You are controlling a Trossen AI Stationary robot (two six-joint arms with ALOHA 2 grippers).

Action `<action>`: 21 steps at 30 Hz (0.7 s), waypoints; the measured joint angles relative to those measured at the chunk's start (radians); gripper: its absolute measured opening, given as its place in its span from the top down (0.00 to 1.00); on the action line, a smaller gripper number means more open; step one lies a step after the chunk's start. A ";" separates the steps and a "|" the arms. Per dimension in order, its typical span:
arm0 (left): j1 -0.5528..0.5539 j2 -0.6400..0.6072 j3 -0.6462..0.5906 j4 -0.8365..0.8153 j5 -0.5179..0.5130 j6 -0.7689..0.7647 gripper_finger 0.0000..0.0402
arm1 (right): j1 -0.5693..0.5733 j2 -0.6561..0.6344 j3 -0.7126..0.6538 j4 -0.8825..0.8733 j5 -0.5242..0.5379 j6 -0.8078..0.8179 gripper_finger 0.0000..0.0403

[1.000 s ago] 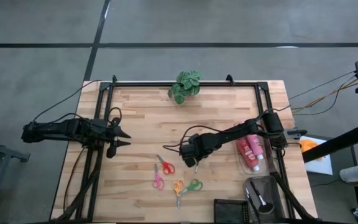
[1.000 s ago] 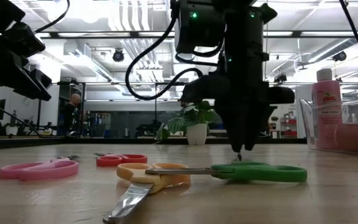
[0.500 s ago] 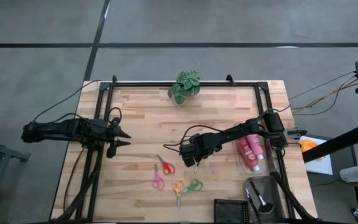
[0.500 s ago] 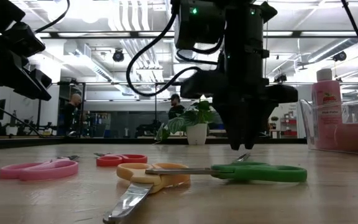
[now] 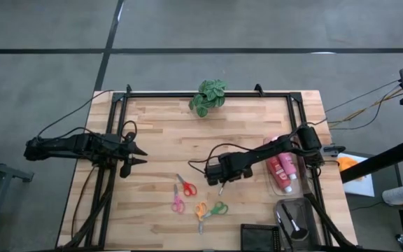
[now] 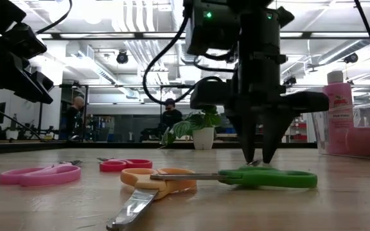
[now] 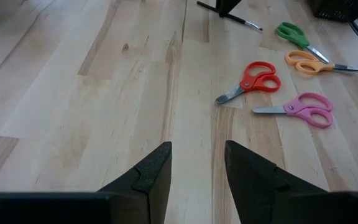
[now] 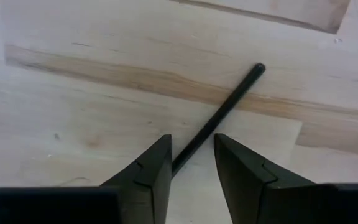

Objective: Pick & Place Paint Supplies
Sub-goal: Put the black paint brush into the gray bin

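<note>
We are two dark, near-black arms built of slim jointed links, with black cables looping loosely off our wrists and trailing back along our bodies. Our right wrist block carries a small green light. Each gripper ends in two matte black fingers (image 7: 154,174), wedge-shaped, broad at the base and tapering to blunt tips (image 8: 153,167).

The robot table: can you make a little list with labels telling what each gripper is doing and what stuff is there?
right gripper: open, pointing down, a thin dark brush lying between its fingers, not gripped
left gripper: open, empty, waiting at the table's left edge
scissors: red, pink, orange, green
pink bottles: in clear bin on the right
plant: far edge
</note>
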 joint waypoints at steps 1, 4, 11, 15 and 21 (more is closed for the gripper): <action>0.000 0.000 0.000 0.000 0.000 0.000 0.63 | 0.002 -0.004 -0.014 0.022 0.005 0.010 0.71; 0.000 0.000 0.000 0.000 0.000 0.000 0.63 | 0.002 -0.008 -0.046 0.070 0.015 0.014 0.71; 0.000 0.000 0.000 0.000 0.000 0.000 0.63 | 0.002 -0.008 -0.061 0.084 0.025 0.013 0.71; 0.000 0.000 0.000 0.000 0.000 0.000 0.63 | 0.002 -0.007 -0.062 0.084 0.024 0.012 0.71; 0.000 0.000 0.000 0.000 0.000 0.000 0.63 | 0.001 -0.006 -0.063 0.068 0.024 0.000 0.83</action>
